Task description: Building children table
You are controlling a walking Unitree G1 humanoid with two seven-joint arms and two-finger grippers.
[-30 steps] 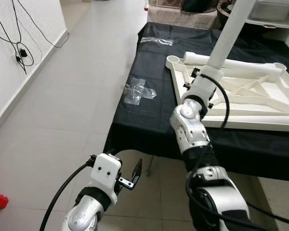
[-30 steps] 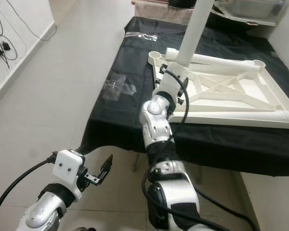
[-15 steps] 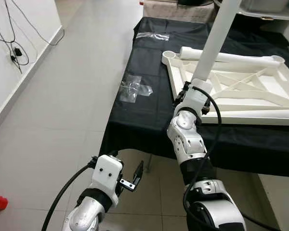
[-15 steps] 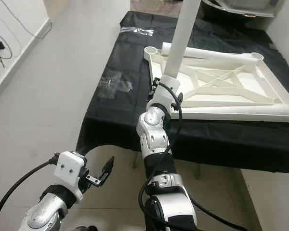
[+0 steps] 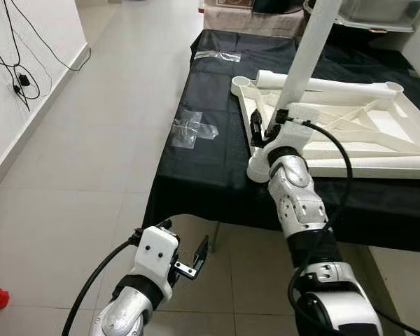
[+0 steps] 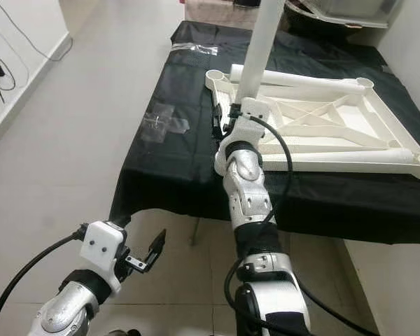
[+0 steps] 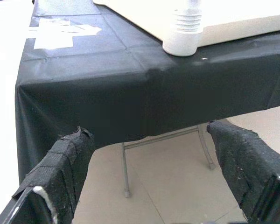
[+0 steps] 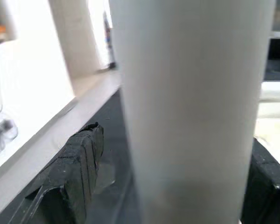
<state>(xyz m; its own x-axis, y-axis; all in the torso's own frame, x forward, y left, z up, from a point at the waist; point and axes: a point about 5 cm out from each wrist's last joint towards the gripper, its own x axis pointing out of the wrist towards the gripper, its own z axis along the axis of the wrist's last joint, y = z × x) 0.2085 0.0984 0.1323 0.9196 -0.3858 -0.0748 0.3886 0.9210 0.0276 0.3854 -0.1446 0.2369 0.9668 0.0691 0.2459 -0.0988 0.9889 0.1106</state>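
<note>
An upside-down white table frame point(image 5: 350, 133) lies on a table under a black cloth point(image 5: 203, 168). A white table leg point(image 5: 304, 49) stands tilted over the frame's near left corner socket point(image 5: 257, 170). In the left wrist view the leg's ribbed end point(image 7: 187, 18) meets that socket point(image 7: 179, 44). My right gripper point(image 5: 266, 129) is open around the leg low down, with a finger point(image 8: 79, 163) on each side. My left gripper point(image 5: 199, 252) hangs open below the cloth's edge, its fingers point(image 7: 60, 172) empty.
Strips of clear tape lie on the cloth's left side point(image 5: 192, 129) and at the far end point(image 5: 220, 56). A folding metal leg point(image 7: 125, 172) props the table from below. Cables point(image 5: 17, 77) hang on the left wall. Tiled floor point(image 5: 77, 182) lies open to the left.
My right forearm has swung out to the right and the wrist has turned around the leg. The leg stays over the corner. The left arm has held still; the camera shifted slightly.
</note>
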